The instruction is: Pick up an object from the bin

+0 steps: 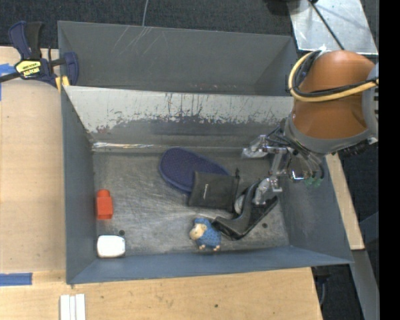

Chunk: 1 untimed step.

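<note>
Hanging at the 4 o'clock side of the bin [180, 65], your jaws sit over a black high-heeled shoe [243, 222], with a black pouch [210, 191] at its 10 o'clock; you cannot tell whether they are open or closed.

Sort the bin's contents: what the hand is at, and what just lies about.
The job: hand; black high-heeled shoe under it, front right; black pouch beside it.
Lying about: dark blue slipper; blue-and-yellow toy; orange cylinder; white block.
</note>
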Each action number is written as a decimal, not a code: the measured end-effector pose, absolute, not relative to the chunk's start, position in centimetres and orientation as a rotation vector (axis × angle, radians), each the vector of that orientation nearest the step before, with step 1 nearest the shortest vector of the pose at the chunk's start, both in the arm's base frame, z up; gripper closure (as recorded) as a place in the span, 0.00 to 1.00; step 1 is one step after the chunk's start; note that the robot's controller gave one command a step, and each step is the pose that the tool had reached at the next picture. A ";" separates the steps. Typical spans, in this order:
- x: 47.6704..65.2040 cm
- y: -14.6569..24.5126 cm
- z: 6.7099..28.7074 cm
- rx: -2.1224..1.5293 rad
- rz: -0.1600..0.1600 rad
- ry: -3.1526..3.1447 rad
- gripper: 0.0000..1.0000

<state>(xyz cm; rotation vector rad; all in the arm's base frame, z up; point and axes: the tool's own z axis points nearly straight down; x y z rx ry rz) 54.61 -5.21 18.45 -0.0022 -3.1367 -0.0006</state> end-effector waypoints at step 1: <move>58.5 -2.2 8.8 0.289 -0.001 -3.141 0.00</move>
